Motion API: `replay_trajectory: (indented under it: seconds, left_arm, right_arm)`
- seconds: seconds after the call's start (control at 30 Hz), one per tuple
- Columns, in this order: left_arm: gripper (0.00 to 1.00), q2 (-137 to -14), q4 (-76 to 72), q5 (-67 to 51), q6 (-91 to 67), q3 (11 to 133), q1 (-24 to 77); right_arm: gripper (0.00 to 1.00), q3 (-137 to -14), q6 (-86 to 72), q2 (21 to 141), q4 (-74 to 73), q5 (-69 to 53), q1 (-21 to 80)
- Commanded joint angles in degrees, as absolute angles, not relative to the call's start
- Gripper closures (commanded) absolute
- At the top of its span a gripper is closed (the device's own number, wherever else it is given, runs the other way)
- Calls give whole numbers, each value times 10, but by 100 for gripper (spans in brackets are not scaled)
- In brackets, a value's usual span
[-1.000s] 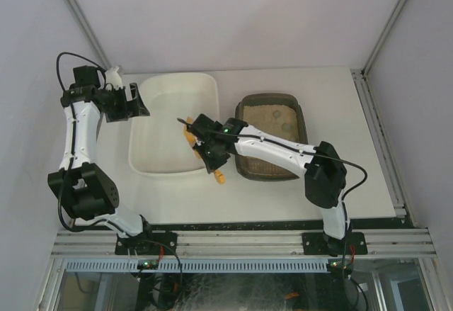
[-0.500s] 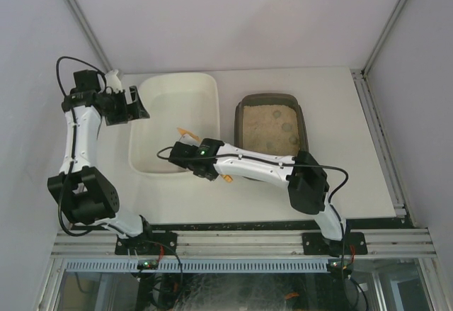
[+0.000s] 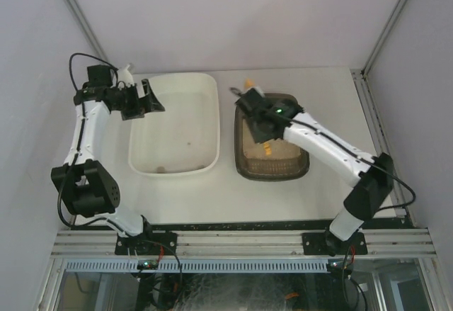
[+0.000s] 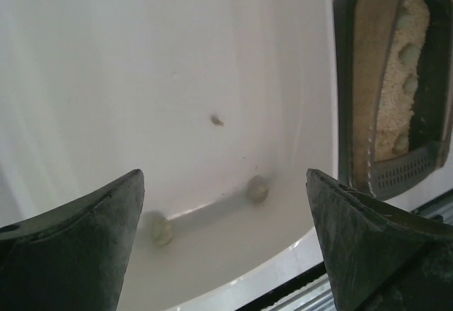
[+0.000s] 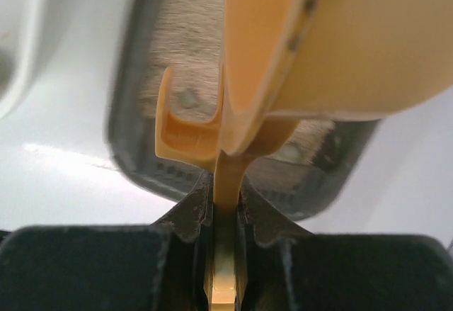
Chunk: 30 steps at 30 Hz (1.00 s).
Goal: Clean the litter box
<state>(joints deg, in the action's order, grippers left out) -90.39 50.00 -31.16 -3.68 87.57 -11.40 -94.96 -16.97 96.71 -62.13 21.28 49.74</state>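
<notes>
The dark grey-brown litter box (image 3: 244, 166) with beige litter sits right of centre. It also shows in the right wrist view (image 5: 134, 141) and the left wrist view (image 4: 354, 112), where several greenish clumps (image 4: 408, 54) lie in the litter. My right gripper (image 3: 259, 117) hangs over the box's far left part, shut on the handle of an orange scoop (image 5: 333, 42), whose ends show from above (image 3: 267, 149). My left gripper (image 3: 151, 100) is open and empty over the white tub (image 3: 136, 156).
Between my left fingertips (image 4: 134, 183), the white tub (image 4: 177, 49) holds two greenish clumps (image 4: 257, 189) by its near wall and a small brown bit (image 4: 216, 120). The tub stands just left of the litter box. Enclosure walls close in the table's sides and back.
My right arm swung the scoop from over the white tub's near right corner to over the litter box. My left gripper shifted slightly right over the tub's far left corner.
</notes>
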Motion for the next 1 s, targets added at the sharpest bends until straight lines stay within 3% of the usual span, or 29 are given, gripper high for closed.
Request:
replay_trajectory:
  seconds: [0.0,0.23,0.6,0.97]
  left_arm:
    - [0,-915,445,-313,-103,910,-40]
    - [0,-944,402,-251,-218,954,53]
    - [0,-933,283,-180,-374,909,108]
    - [0,-925,274,-154,-365,905,129]
  right_arm:
    - [100,-886,-220,911,-641,118,419]
    - [100,-821,-258,908,-640,62,316]
    - [100,-824,-255,998,-600,59,243]
    - [100,-892,-243,1058,-621,26,203]
